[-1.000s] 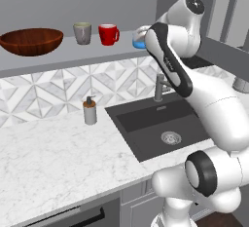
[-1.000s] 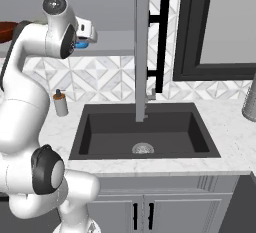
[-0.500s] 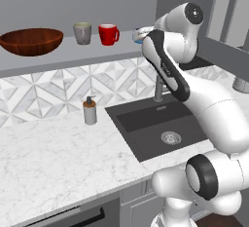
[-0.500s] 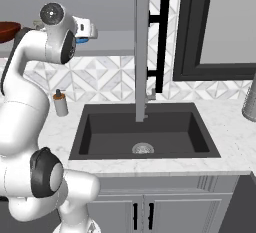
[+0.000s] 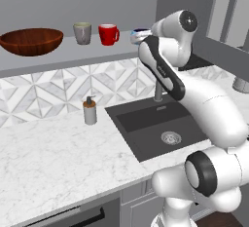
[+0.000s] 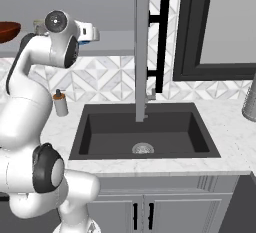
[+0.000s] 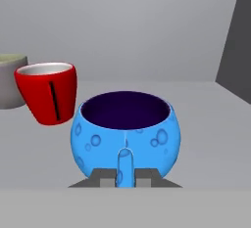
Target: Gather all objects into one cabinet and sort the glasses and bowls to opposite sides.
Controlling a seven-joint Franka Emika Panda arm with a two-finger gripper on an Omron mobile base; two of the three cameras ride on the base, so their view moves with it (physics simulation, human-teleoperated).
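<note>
I find no writing, label, brand, number or sign that I can read anywhere around me. The only mark close to lettering is a small dark blur on my own upper arm (image 5: 159, 61) in the left base view, and it is too small and smeared for me to make out.

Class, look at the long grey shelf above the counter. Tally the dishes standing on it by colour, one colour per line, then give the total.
Brown: 1, the wooden bowl
Grey: 1, the cup
Red: 1, the mug
Blue: 1, the round vessel, with the gripper shut on its handle
Total: 4
</note>
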